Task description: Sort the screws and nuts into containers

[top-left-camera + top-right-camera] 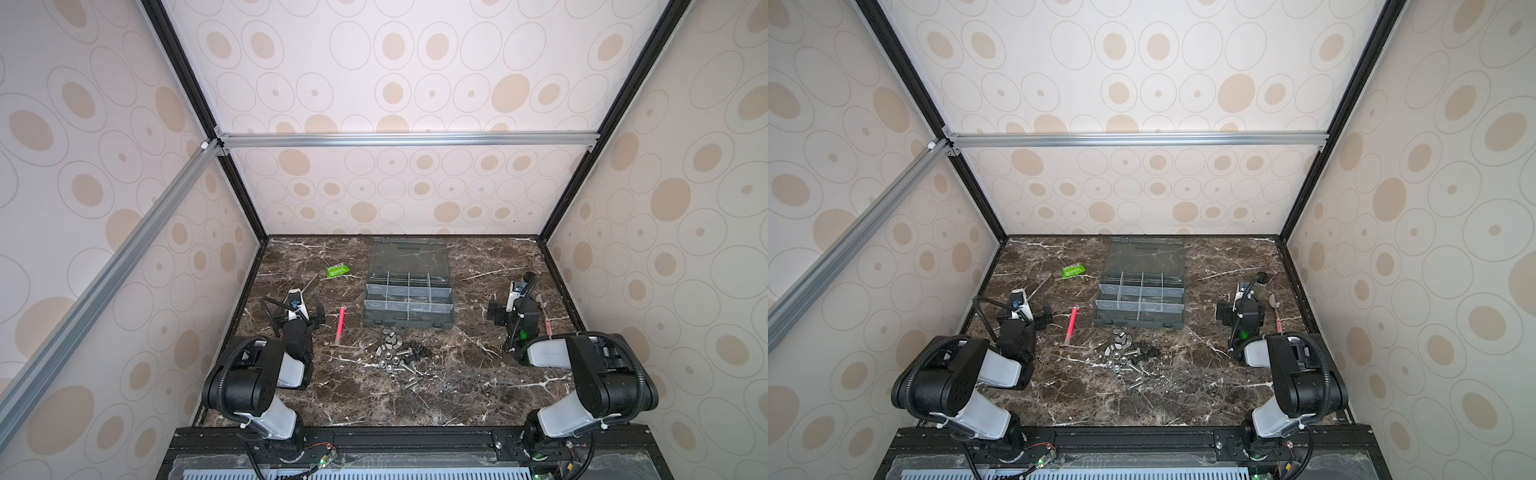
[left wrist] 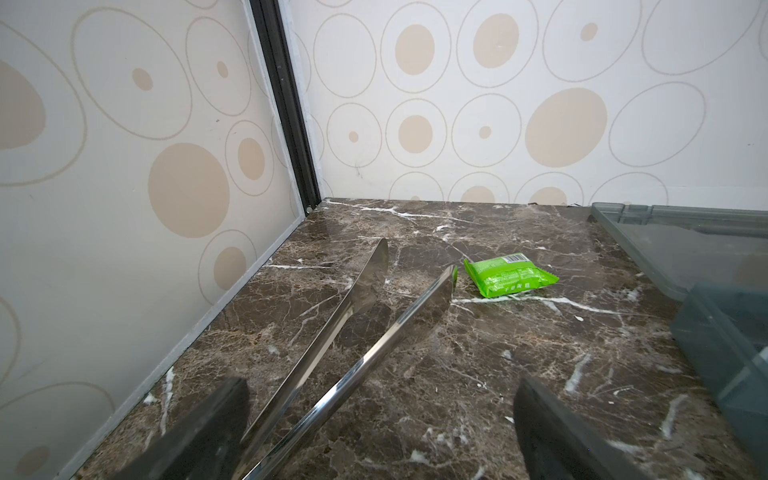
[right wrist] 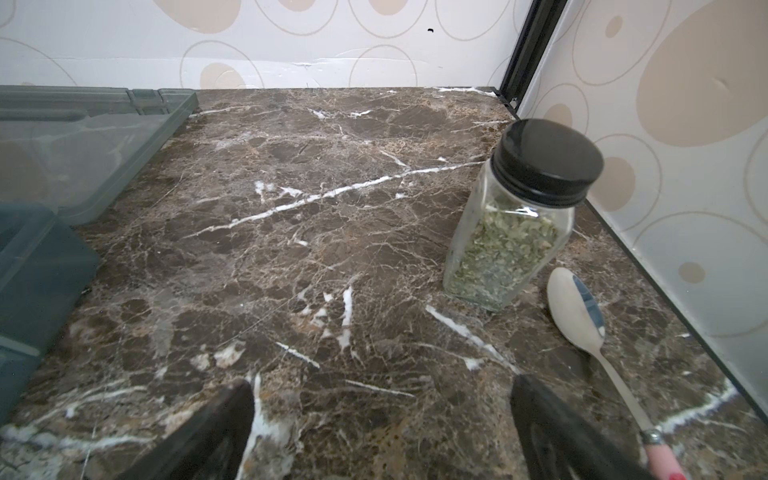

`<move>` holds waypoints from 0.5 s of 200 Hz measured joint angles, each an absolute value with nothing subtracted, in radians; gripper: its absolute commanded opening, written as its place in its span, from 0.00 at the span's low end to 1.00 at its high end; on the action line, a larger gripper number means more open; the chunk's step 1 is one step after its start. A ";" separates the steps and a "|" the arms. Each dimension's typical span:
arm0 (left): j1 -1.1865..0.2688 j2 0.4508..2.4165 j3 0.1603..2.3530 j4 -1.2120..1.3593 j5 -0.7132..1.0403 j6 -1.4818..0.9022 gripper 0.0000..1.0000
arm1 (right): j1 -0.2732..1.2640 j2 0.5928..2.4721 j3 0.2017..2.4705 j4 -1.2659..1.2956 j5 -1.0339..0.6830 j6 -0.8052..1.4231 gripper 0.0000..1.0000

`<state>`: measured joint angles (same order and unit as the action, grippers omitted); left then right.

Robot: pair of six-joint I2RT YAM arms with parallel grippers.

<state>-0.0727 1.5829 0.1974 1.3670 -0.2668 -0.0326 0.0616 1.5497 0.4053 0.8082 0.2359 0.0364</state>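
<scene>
Top views both show you the screws point(image 1: 408, 383) and nuts point(image 1: 388, 355) lying loose in one small heap on the marble table point(image 1: 457, 390), near its middle and just in front of the grey organiser box point(image 1: 407, 322). Silver pieces and a few black ones are mixed together, too small to count. The containers point(image 1: 398, 293), the box's divided compartments, stand open with the lid point(image 1: 409, 255) laid flat behind them, and you cannot make out what they hold. A pink pen point(image 1: 340, 324) lies left of the heap. Your left gripper point(image 2: 382, 384) sits at the table's left side, well apart from the heap, its jaws spread wide and gripping nothing. The left wrist view shows steel tweezers point(image 2: 353, 328) lying on the marble and running out between the two fingers, with a green packet point(image 2: 509, 276) just beyond their tips. Your right gripper point(image 3: 382, 384) sits at the right side, jaws likewise spread over marble. Ahead of it stands a black-capped glass jar point(image 3: 515, 232) of dried green flakes, and just beside that lies a spoon point(image 3: 575, 299) with a pink handle.
</scene>
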 measured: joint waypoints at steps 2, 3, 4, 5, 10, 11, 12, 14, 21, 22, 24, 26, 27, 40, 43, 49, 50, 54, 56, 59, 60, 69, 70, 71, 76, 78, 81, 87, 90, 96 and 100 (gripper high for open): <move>-0.073 1.583 0.197 1.367 -0.267 -0.032 0.99 | 0.062 1.550 0.405 0.808 0.236 0.036 1.00; -0.073 1.583 0.197 1.367 -0.267 -0.032 0.99 | 0.062 1.550 0.405 0.808 0.236 0.036 1.00; -0.073 1.583 0.197 1.367 -0.267 -0.032 0.99 | 0.062 1.550 0.405 0.808 0.236 0.036 1.00; -0.073 1.583 0.197 1.367 -0.267 -0.032 0.99 | 0.062 1.550 0.405 0.808 0.236 0.036 1.00; -0.073 1.583 0.197 1.367 -0.267 -0.033 0.99 | 0.062 1.550 0.405 0.808 0.236 0.036 1.00; -0.073 1.583 0.197 1.367 -0.267 -0.033 0.99 | 0.062 1.550 0.405 0.808 0.236 0.036 1.00; -0.073 1.583 0.197 1.367 -0.267 -0.033 0.99 | 0.062 1.550 0.405 0.808 0.236 0.036 1.00; -0.073 1.583 0.197 1.367 -0.267 -0.033 0.99 | 0.062 1.550 0.405 0.808 0.236 0.036 1.00; -0.073 1.583 0.197 1.367 -0.269 -0.033 0.99 | 0.062 1.550 0.405 0.808 0.236 0.036 1.00; -0.073 1.583 0.197 1.367 -0.269 -0.033 0.99 | 0.062 1.550 0.405 0.808 0.236 0.036 1.00; -0.073 1.583 0.197 1.367 -0.270 -0.033 0.99 | 0.062 1.550 0.405 0.808 0.236 0.036 1.00; -0.073 1.583 0.197 1.367 -0.271 -0.034 0.99 | 0.062 1.550 0.405 0.808 0.236 0.036 1.00; -0.073 1.583 0.197 1.367 -0.271 -0.034 0.99 | 0.062 1.550 0.405 0.808 0.236 0.036 1.00; -0.072 1.583 0.197 1.367 -0.275 -0.034 0.99 | 0.062 1.550 0.405 0.808 0.236 0.036 1.00; -0.072 1.583 0.197 1.367 -0.275 -0.034 0.99 | 0.062 1.550 0.405 0.808 0.236 0.036 1.00; -0.072 1.583 0.197 1.367 -0.276 -0.034 0.99 | 0.062 1.550 0.405 0.808 0.236 0.036 1.00; -0.072 1.583 0.197 1.367 -0.276 -0.034 0.99 | 0.062 1.550 0.405 0.808 0.236 0.036 1.00; -0.072 1.583 0.197 1.367 -0.276 -0.035 0.99 | 0.062 1.550 0.405 0.808 0.236 0.036 1.00; -0.072 1.583 0.197 1.367 -0.277 -0.035 0.99 | 0.062 1.550 0.405 0.808 0.236 0.036 1.00; -0.072 1.583 0.197 1.367 -0.277 -0.035 0.99 | 0.062 1.550 0.405 0.808 0.236 0.036 1.00; -0.072 1.583 0.197 1.367 -0.277 -0.035 0.99 | 0.062 1.550 0.405 0.808 0.236 0.036 1.00; -0.072 1.583 0.197 1.367 -0.278 -0.035 0.99 | 0.062 1.550 0.405 0.808 0.236 0.036 1.00; -0.072 1.583 0.197 1.367 -0.278 -0.035 0.99 | 0.062 1.550 0.405 0.808 0.236 0.036 1.00; -0.072 1.583 0.197 1.367 -0.279 -0.035 0.99 | 0.062 1.550 0.405 0.808 0.236 0.036 1.00; -0.072 1.583 0.197 1.367 -0.279 -0.035 0.99 | 0.062 1.550 0.405 0.808 0.236 0.036 1.00; -0.072 1.583 0.197 1.367 -0.279 -0.035 0.99 | 0.062 1.550 0.405 0.808 0.236 0.036 1.00; -0.072 1.583 0.197 1.367 -0.279 -0.035 0.99 | 0.062 1.550 0.405 0.808 0.236 0.036 1.00; -0.072 1.583 0.197 1.367 -0.279 -0.035 0.99 | 0.062 1.550 0.405 0.808 0.236 0.036 1.00; -0.072 1.583 0.197 1.367 -0.279 -0.035 0.99 | 0.062 1.550 0.405 0.808 0.236 0.036 1.00; -0.072 1.583 0.197 1.366 -0.279 -0.036 0.99 | 0.062 1.550 0.405 0.808 0.236 0.036 1.00; -0.072 1.583 0.197 1.366 -0.279 -0.036 0.99 | 0.062 1.550 0.405 0.808 0.237 0.036 1.00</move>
